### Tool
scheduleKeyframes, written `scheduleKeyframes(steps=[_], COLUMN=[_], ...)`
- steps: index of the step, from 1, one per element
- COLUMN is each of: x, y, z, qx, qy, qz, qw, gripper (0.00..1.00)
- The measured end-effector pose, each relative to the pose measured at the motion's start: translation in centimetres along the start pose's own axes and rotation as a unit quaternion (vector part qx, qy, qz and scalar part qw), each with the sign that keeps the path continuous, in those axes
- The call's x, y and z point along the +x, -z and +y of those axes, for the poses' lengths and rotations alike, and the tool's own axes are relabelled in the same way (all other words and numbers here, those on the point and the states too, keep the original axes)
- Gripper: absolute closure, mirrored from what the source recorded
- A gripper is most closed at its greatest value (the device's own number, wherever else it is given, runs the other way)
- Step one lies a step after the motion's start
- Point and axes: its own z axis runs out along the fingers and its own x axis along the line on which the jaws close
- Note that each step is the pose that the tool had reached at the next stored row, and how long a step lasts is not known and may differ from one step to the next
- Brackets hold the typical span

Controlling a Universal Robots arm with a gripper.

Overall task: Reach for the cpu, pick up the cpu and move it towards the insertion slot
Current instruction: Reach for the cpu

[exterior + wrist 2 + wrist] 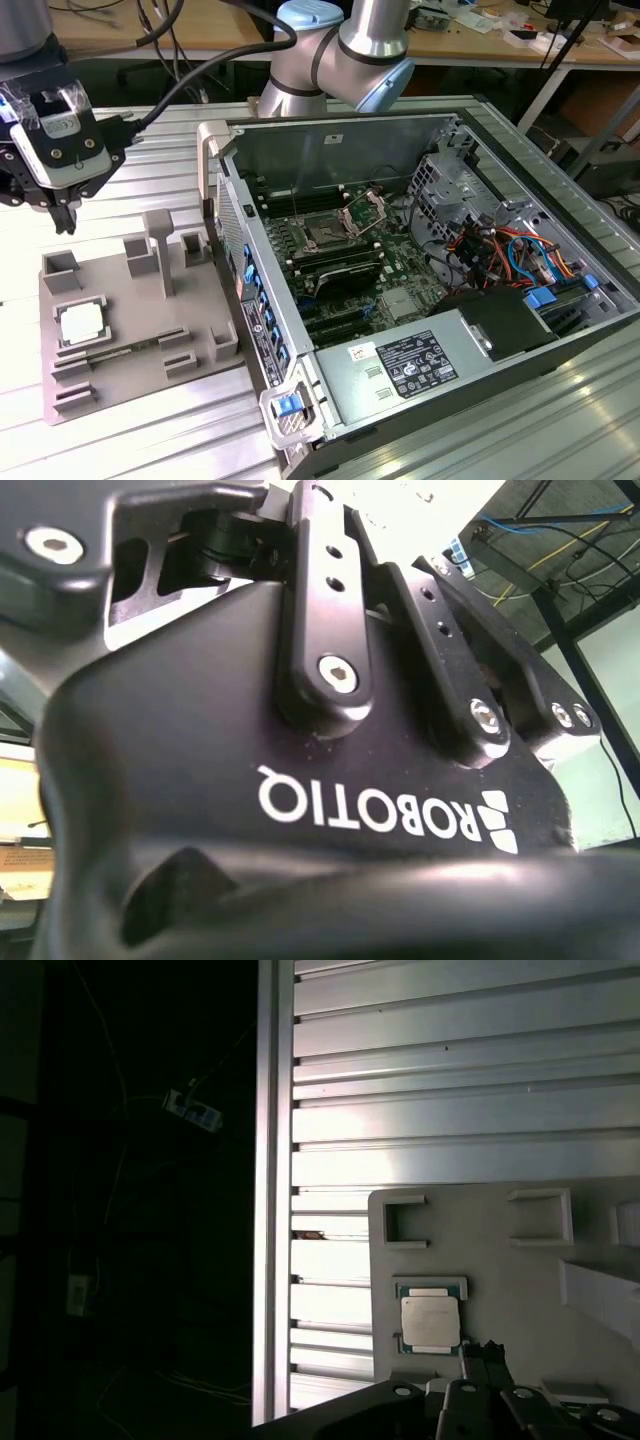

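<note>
The cpu, a small silvery square chip, lies flat in a grey square holder on the grey fixture plate at the exterior view's left. My gripper hangs above and behind the plate, apart from the cpu, with its fingers close together and nothing between them. In the first wrist view the cpu lies just off my fingertips. The insertion slot is a dark square socket on the motherboard inside the open computer case, with its shiny retention frame tipped up.
Grey posts and brackets stand up from the fixture plate between the cpu and the case. The case's near wall rises beside the plate. Cables and a drive cage crowd the case's right side. The ribbed metal table has a dark drop at its edge.
</note>
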Motion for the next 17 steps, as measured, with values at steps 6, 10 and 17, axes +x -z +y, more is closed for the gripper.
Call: scheduleKeyframes(steps=[6, 10, 17], x=[0.00, 0.00, 0.00], y=[-0.24, -0.32, -0.46], z=[-0.01, -0.01, -0.02], qx=[0.0000, 0.0000, 0.0000], qy=[0.000, 0.000, 0.000], qz=[0.0000, 0.0000, 0.0000], qw=[1.00000, 1.00000, 1.00000], gripper=[0.89, 0.89, 0.89])
